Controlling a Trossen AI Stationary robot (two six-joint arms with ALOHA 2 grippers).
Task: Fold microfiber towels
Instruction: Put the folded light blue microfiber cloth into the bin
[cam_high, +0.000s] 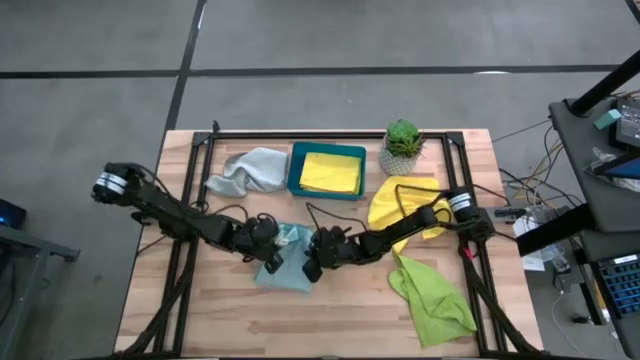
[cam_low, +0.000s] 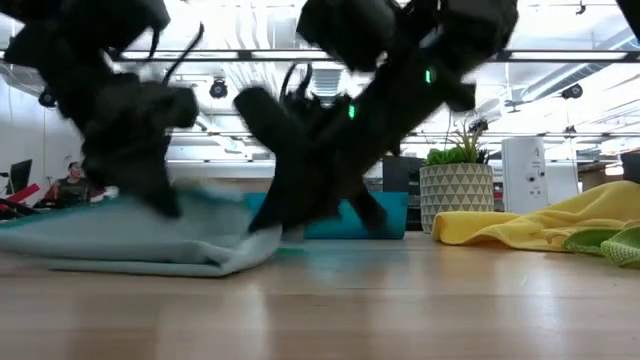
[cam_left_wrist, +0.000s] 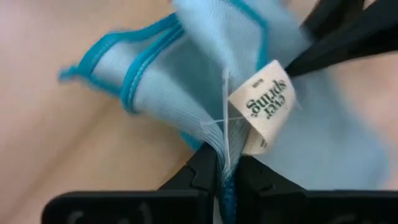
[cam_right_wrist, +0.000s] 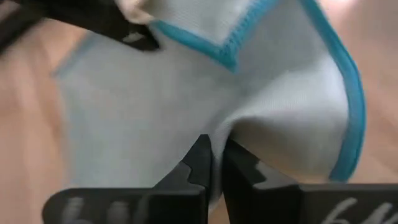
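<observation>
Both grippers, left (cam_high: 268, 262) and right (cam_high: 312, 268), pinch one light blue towel (cam_high: 288, 262) mid-table. Two yellow towels (cam_high: 331, 172), one grey (cam_high: 248, 170), one lime (cam_high: 432, 290). Wooden table (cam_high: 340, 320), grey floor.

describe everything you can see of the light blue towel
The light blue towel is soft microfiber with a darker teal stitched hem and a white sewn-in label. It lies bunched and partly folded on the wooden table, near the middle. Both grippers are shut on it: the left gripper pinches an edge by the label, the right gripper pinches a fold.
</observation>
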